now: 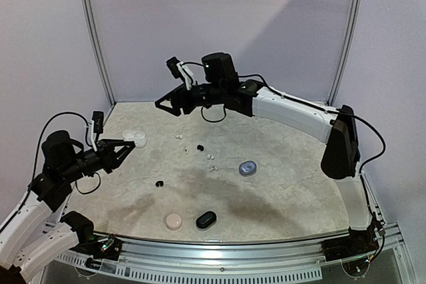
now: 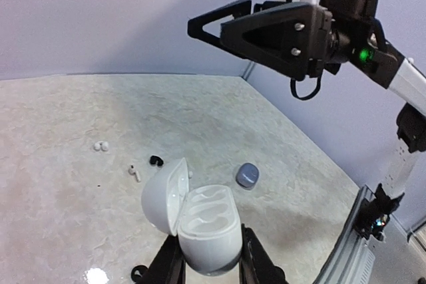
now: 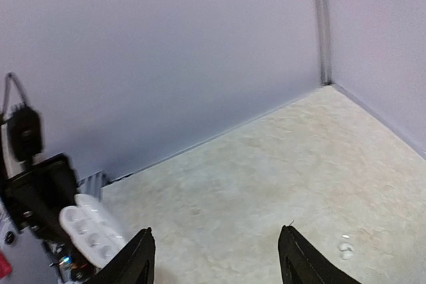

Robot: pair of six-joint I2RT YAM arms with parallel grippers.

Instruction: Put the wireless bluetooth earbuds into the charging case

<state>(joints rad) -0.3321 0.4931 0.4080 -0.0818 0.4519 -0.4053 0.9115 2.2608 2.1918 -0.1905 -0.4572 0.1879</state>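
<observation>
**Early stage: case open, no bud seated**

Progress: the table (image 1: 286, 191) carries everything that remains to be sorted. Three shut cases lie on it: grey case (image 1: 247, 167) mid-table, black case (image 1: 206, 219) and pink case (image 1: 174, 221) near the front edge. The white case (image 2: 203, 221) is off the table, lid swung open, and both of its sockets look empty in the left wrist view. Buds (image 1: 178, 136) are scattered loose across the middle of the table, some white and some black, none inside any case that I can see. Judged from that, only the opening step is done; picking and seating every bud is left.

Pincers: the left pincer (image 2: 210, 257) is clamped on the lower half of the white case, holding it above the table's left side with the sockets facing up. The right pincer (image 3: 216, 261) hangs high over the far side of the table, fingers spread wide with nothing between them and touching nothing. A white pair of buds lies on the table just beside its right finger in the wrist view.
</observation>
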